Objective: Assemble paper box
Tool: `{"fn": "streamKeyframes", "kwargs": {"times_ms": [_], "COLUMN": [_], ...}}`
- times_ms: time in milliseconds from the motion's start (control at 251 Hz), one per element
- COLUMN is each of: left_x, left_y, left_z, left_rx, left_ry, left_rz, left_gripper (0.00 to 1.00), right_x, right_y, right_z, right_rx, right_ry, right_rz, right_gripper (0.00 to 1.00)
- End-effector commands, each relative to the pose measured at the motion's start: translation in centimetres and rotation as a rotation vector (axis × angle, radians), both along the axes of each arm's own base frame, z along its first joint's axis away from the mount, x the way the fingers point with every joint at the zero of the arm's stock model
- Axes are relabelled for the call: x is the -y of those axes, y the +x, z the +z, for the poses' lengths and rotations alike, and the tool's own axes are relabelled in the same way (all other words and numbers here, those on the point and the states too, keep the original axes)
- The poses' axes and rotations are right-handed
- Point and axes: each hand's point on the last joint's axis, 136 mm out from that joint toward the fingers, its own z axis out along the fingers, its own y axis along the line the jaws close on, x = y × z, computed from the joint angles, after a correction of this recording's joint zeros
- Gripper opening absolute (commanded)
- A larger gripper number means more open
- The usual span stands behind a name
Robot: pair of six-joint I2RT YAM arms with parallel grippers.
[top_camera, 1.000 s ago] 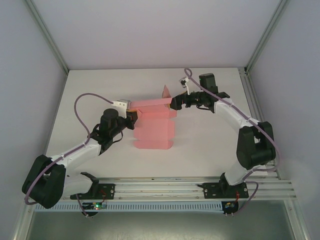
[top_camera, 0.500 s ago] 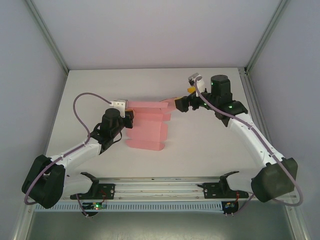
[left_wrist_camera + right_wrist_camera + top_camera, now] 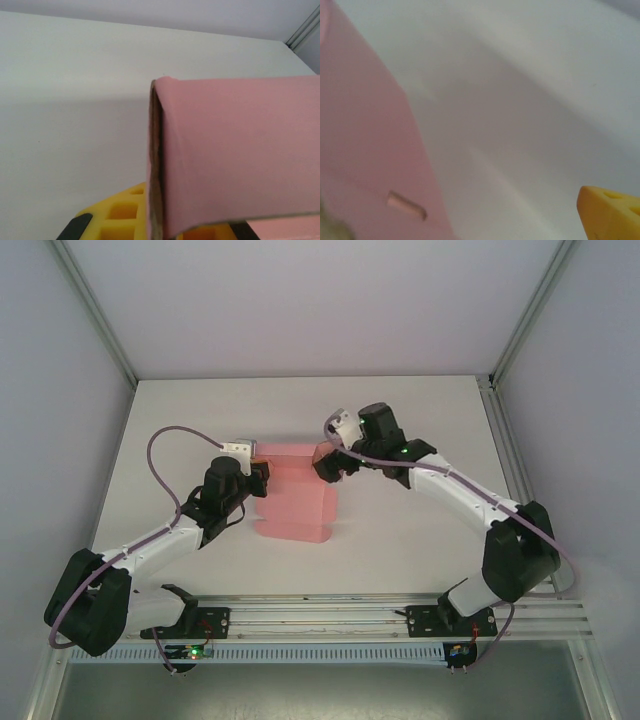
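The right arm had moved a little over the past second, keeping the right gripper near the far right corner of the paper box, and a flap that had stood upright there was now down; the left arm had barely shifted. Nearest the bases, the box's near edge lay flat on the matte white table, its pink card thin, smooth and sharply creased. Farther back, the left gripper was clamped on the box's far left corner, and its wrist view showed a yellow, grid-holed pad beneath a folded pink wall with a duller brown inner face. Opposite it, the right gripper hung with its fingers wide apart and holding nothing, one yellow pad off to the side while blurred pink card with a small cut slot passed close under its camera. The box thus sat between the two grippers, its folded far edge running left to right from one to the other. The card lay leftward and nearer from the free right gripper, which looked the better placed for the next fold. Bare table stretched beyond.
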Motion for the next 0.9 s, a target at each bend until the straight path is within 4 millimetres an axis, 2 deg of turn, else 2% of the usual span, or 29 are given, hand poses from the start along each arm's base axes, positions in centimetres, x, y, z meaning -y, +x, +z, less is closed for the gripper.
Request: {"fn": "streamKeyframes", "kwargs": {"times_ms": [0,132,247,383,523,583,666,762,894], "left_x": [1.2,0.3,-1.7,-3.0,-2.4,-2.4,-2.4,-2.0,-0.8], "left_y": [0.6,1.1,1.7,2.0,1.9,1.8,1.6,1.2,0.7], "left_z": [2.0,1.5,1.3,1.3,2.2,2.6,3.5,3.9,4.3], "left_rx": [0.048,0.019,0.014,0.015,0.021,0.03,0.05,0.063,0.073], "left_ry": [-0.081,-0.061,-0.044,-0.057,-0.1,-0.109,-0.122,-0.134,-0.138], "left_rz": [-0.018,0.047,0.168,0.243,0.217,0.213,0.208,0.175,0.093], "left_gripper": [0.0,0.0,0.0,0.0,0.0,0.0,0.0,0.0,0.0], "right_x": [1.0,3.1,4.7,8.6,12.0,12.8,12.0,9.2,5.9], "right_y": [3.7,3.8,2.2,0.0,-1.5,-1.8,-2.1,-2.5,-1.3], "right_z": [3.9,5.6,6.4,5.8,4.0,3.2,2.2,1.5,2.2], "right_rx": [0.272,0.357,0.364,0.311,0.247,0.198,0.124,0.059,0.068], "right_ry": [0.034,0.08,0.037,-0.014,-0.015,0.02,0.089,0.127,0.124], "right_rz": [-0.272,-0.401,-0.401,-0.517,-0.607,-0.623,-0.558,-0.423,-0.32], "right_gripper": [0.98,0.98,0.98,0.98,0.98,0.98,0.98,0.98,0.98]}}
